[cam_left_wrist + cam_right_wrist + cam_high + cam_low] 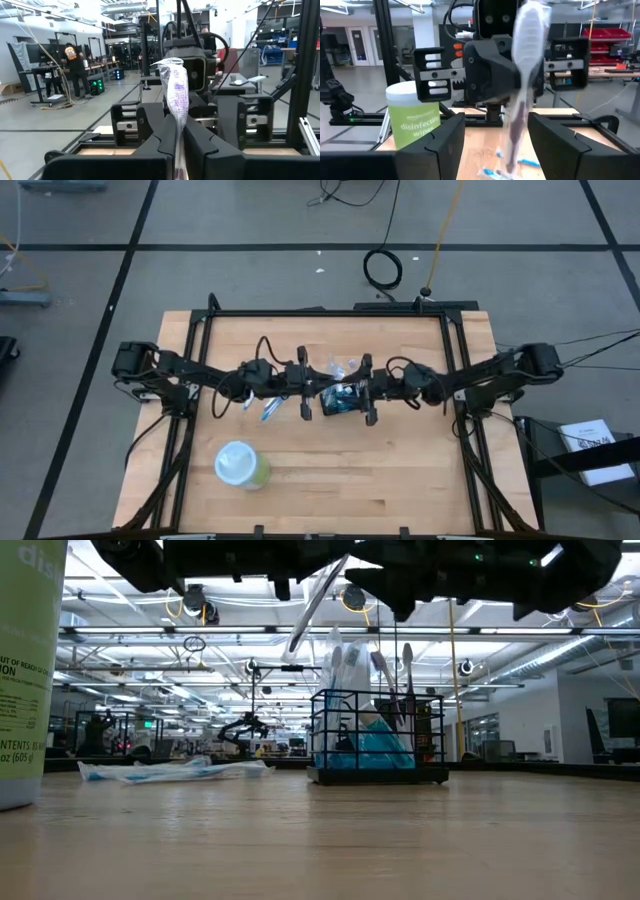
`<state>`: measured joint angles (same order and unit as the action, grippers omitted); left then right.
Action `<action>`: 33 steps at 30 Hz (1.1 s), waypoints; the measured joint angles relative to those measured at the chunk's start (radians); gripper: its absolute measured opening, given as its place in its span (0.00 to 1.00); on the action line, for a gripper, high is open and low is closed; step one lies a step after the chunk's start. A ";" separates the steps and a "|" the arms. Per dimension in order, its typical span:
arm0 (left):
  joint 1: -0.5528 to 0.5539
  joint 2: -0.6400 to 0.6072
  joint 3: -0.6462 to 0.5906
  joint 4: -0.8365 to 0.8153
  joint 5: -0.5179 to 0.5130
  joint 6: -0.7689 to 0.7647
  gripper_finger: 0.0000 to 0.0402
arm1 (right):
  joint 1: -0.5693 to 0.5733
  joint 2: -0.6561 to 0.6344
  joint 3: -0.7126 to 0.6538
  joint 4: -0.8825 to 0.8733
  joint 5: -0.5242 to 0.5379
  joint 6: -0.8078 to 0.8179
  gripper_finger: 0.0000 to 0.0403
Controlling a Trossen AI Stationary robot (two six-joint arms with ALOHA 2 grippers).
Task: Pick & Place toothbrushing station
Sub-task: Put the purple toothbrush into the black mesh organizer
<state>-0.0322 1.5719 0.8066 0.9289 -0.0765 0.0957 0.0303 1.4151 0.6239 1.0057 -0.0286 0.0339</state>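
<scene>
High view
- Table point(400, 470): a pale wooden top with both arms reaching in toward its middle.
- Left gripper point(303, 388): near the table's centre, clenched on a wrapped toothbrush point(272, 408) at its fingertips.
- Right gripper point(367, 395): just beside the toothbrushing station point(342, 398), fingers spread wide with the black mesh caddy between the two grippers.
- Wipes canister point(240, 465): pale green with a whitish top, alone toward the near left of the table, well apart from the caddy.

Low view
- Toothbrushing station point(378, 740): stands upright on the wood, toothbrushes and blue packets poking out of it.
- Loose wrapper point(170, 771): lies flat on the table, left of the caddy.
- Arms: dark shapes hang above the caddy; a wrapped brush slants down from them.

Left wrist view
- Left fingers point(159, 140): pressed tight together on the wrapped toothbrush point(175, 95), which sticks up between them.

Right wrist view
- Right fingers point(445, 137): held apart, gripping nothing.
- Wrapped toothbrush point(522, 75): blurred, upright in the gap ahead of them, held by the left gripper.
- Wipes canister point(415, 117): stands beyond.
</scene>
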 joint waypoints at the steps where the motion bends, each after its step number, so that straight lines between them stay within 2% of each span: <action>1: 0.000 0.000 0.000 0.001 0.000 -0.001 0.04 | 0.000 0.011 0.013 0.001 0.000 -0.009 0.52; 9: 0.000 0.000 0.000 -0.020 0.000 -0.016 0.03 | 0.000 0.060 0.061 0.000 0.002 -0.049 0.52; 26: 0.000 0.001 -0.001 0.017 -0.002 -0.049 0.02 | -0.005 0.060 0.061 -0.009 0.006 -0.055 0.52; 33: -0.002 0.049 0.034 0.000 -0.020 -0.042 0.01 | -0.017 0.049 0.056 -0.023 0.033 -0.068 0.52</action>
<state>-0.0341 1.6206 0.8402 0.9293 -0.0960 0.0535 0.0131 1.4641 0.6796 0.9824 0.0047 -0.0346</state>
